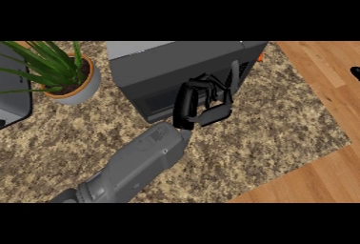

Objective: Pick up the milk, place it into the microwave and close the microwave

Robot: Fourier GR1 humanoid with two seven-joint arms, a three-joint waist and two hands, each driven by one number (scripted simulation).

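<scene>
The dark grey microwave [179, 66] stands at the back of the speckled counter [267, 124]. My left hand [200, 102] is up against its front right part, fingers relaxed and slightly arched, touching the dark front. A thin dark panel [234, 78], apparently the door's edge, stands just right of the fingers; whether the door is fully closed cannot be told. The milk shows nowhere. A small black bit of my right hand [355, 72] shows at the right edge.
A potted plant [67, 76] stands left of the microwave. A grey appliance [13, 95] sits at the far left edge. Wooden floor [323, 157] lies beyond the counter's right edge. A small orange spot [260, 57] shows at the microwave's right side.
</scene>
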